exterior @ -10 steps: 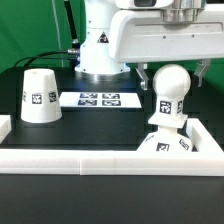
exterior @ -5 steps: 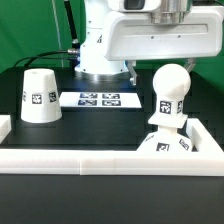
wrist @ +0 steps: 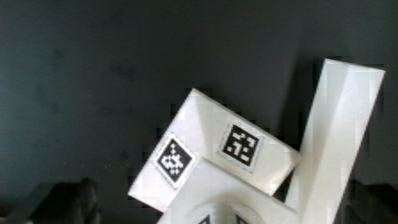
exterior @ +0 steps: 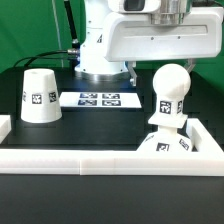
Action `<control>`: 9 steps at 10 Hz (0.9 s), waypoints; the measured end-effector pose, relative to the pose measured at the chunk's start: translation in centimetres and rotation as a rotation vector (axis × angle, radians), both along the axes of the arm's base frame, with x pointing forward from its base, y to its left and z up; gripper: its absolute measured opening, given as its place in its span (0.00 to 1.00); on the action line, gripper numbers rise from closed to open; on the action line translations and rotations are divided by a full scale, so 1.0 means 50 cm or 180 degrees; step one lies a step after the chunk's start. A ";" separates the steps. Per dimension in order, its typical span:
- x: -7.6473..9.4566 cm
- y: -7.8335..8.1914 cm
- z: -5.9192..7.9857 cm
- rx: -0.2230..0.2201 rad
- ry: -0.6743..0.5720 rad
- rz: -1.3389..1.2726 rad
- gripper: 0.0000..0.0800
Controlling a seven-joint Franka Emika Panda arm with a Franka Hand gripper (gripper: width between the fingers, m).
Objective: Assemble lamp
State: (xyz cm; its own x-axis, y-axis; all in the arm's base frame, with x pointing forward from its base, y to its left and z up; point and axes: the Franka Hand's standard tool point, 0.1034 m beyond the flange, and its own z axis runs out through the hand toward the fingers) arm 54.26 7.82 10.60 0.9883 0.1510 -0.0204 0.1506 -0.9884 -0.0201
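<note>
The white cone shade (exterior: 38, 95) stands on the table at the exterior view's left. The ball-shaped bulb (exterior: 170, 92) stands upright on the blocky base (exterior: 165, 144), which sits in the rail's corner at the right, partly hidden behind the rail. My gripper (exterior: 150, 70) hangs just behind the bulb's top, one grey finger (exterior: 132, 71) showing on each side. In the wrist view the tagged base (wrist: 222, 150) lies below. The gripper (wrist: 210, 212) is open and holds nothing.
The marker board (exterior: 97, 99) lies flat between the shade and the bulb. The long white border rail (exterior: 100, 160) runs along the front and turns back at the right, also in the wrist view (wrist: 338, 130). The robot's base (exterior: 98, 50) stands behind.
The visible fingers have moved toward the exterior view's left, and the hand has shifted slightly. The lamp parts have not moved.
</note>
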 end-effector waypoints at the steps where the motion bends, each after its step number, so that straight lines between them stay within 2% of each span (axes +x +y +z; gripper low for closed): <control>1: -0.019 -0.007 0.001 -0.0005 0.0017 -0.0004 0.87; 3: -0.101 -0.052 -0.001 -0.0033 0.0067 -0.0046 0.87; 4: -0.126 -0.068 -0.005 -0.0045 0.0106 -0.0089 0.87; 5: -0.141 -0.089 -0.010 -0.0054 0.0101 -0.0119 0.87; 8: -0.156 -0.159 -0.017 -0.0070 0.0065 -0.0049 0.87; 9: -0.156 -0.157 -0.019 -0.0071 0.0069 -0.0057 0.87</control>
